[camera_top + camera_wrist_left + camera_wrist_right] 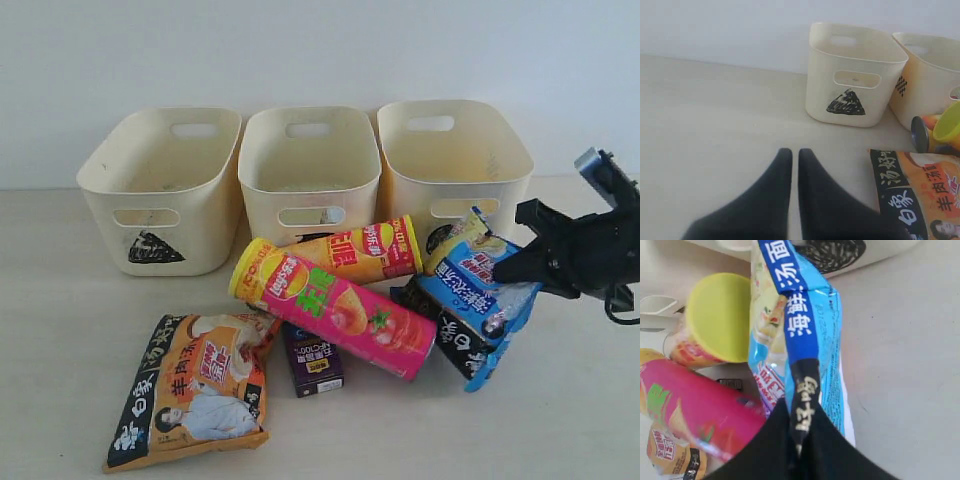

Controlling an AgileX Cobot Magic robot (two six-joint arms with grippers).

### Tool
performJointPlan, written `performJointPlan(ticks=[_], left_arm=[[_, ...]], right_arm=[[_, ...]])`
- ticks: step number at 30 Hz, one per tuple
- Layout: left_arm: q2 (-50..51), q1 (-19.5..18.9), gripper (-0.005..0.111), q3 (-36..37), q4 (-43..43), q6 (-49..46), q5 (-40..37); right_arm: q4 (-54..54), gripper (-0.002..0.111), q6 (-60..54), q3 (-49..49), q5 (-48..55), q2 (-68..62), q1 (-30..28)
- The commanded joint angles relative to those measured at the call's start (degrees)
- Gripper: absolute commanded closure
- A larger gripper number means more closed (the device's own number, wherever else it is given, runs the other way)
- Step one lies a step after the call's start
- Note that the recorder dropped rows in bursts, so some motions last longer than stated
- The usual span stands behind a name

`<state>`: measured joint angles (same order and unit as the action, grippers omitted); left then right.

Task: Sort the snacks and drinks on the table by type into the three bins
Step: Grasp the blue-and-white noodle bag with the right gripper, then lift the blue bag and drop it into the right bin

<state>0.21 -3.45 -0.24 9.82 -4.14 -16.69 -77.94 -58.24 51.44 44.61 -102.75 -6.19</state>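
The crinkly blue-and-white snack bag (478, 285) is clamped at one end by the jaws of the right gripper (518, 266). Its long side is pointed straight away, toward the circle-marked cream plastic tub (500, 170). The left gripper (794, 155), jaws together on nothing, is farther off.

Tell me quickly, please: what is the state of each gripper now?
Left gripper: closed, holding nothing.
Right gripper: closed on the edge of the blue-white bag.
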Motion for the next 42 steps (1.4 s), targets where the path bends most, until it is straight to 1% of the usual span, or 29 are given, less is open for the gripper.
performJointPlan(ticks=[1, 6, 17, 21, 23, 26, 33, 36, 42], left_arm=[[-0.21, -0.22, 0.103, 0.24, -0.23, -0.27, 0.42], [-0.21, -0.22, 0.103, 0.24, -0.23, -0.27, 0.42], [-0.21, -0.22, 0.103, 0.24, -0.23, -0.27, 0.42], [-0.21, -0.22, 0.103, 0.24, -0.23, -0.27, 0.42], [-0.21, -0.22, 0.103, 0.24, -0.23, -0.27, 0.42], [-0.21, -0.22, 0.103, 0.24, -0.23, -0.27, 0.42], [-0.21, -0.22, 0.103, 0.24, -0.23, -0.27, 0.42], [-0.21, -0.22, 0.103, 0.24, -0.23, -0.27, 0.42], [-0.21, -0.22, 0.103, 0.24, -0.23, -0.27, 0.42]], right_arm=[[5.53, 0.108, 2.40, -0.01, 0.38, 5.82, -0.09], [9.65, 0.108, 5.26, -0.01, 0.38, 10.66, -0.09], [9.52, 0.108, 7.53, -0.01, 1.60, 21.16, -0.09], [9.31, 0.108, 8.49, 0.10, -3.14, 26.21, -0.09], [8.04, 0.108, 8.49, 0.33, -7.14, 28.35, -0.09], [7.16, 0.108, 9.28, 2.64, -10.56, 29.57, -0.09], [6.28, 0.108, 10.44, 12.57, -14.59, 25.79, 0.03], [5.54, 0.108, 12.58, 16.84, -16.30, 21.16, 0.03], [4.81, 0.108, 13.00, 25.59, -17.00, 9.46, 0.03]])
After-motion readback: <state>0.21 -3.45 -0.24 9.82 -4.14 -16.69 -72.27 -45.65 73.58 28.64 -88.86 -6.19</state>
